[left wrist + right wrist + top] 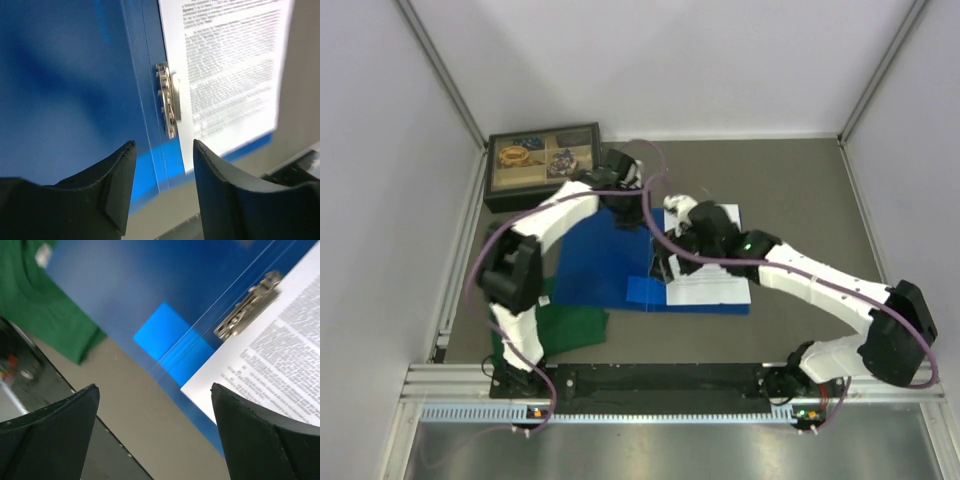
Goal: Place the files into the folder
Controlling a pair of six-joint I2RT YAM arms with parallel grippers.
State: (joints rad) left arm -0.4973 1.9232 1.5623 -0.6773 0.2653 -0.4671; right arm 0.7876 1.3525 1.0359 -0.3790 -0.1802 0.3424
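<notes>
The blue folder (595,262) lies open and flat on the table. The white printed files (712,288) rest on its right half, next to the metal ring clip (167,100). My left gripper (626,213) hovers over the folder's far part; in the left wrist view the left gripper (164,160) is open, with nothing between its fingers, above the folder (65,75) and files (230,70). My right gripper (666,263) hangs over the spine; in the right wrist view the right gripper (155,390) is wide open and empty above the folder (150,285), clip (247,305) and files (280,360).
A green folded shirt (565,325) lies partly under the folder's near left corner and shows as the shirt (45,305) in the right wrist view. A dark compartment box (542,160) stands at the back left. White walls close in both sides, and a black rail (660,380) runs along the near edge.
</notes>
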